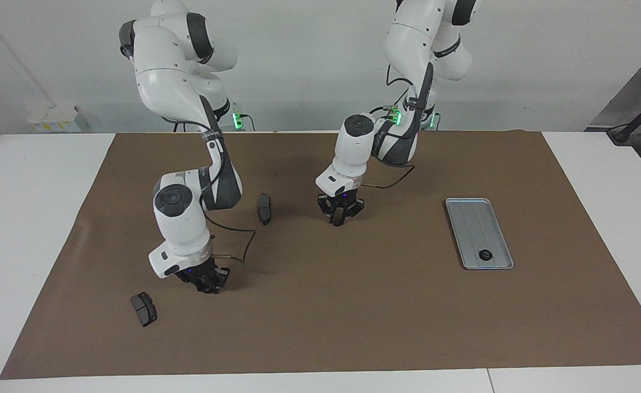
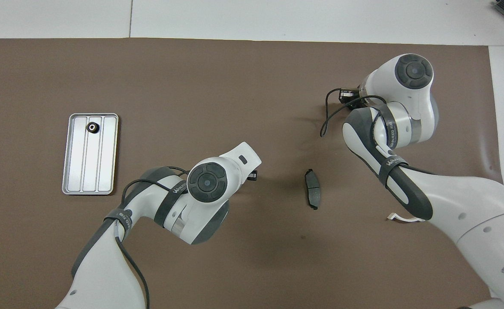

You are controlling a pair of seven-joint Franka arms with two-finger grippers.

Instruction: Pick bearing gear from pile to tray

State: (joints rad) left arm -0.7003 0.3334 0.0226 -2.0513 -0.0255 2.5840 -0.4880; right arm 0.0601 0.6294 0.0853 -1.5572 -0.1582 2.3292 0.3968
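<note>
My left gripper [image 1: 337, 221] is down on the brown mat near the table's middle, its fingertips drawing together on a small black bearing gear that barely shows between them. My right gripper [image 1: 209, 287] is down on the mat toward the right arm's end, its fingers likewise closing around a second black gear. In the overhead view the arms' wrists cover most of the left gripper [image 2: 253, 175] and the right gripper [image 2: 348, 95]. The silver tray [image 1: 475, 224] [image 2: 89, 163] lies toward the left arm's end with one black gear [image 1: 484, 254] [image 2: 92, 127] in it.
A dark grey brake pad [image 1: 264, 208] [image 2: 312, 194] lies between the two grippers. A second pad [image 1: 144, 308] lies beside the right gripper, farther from the robots. A white curved bracket [image 2: 399, 218] peeks out from under the right arm. Cables hang from both wrists.
</note>
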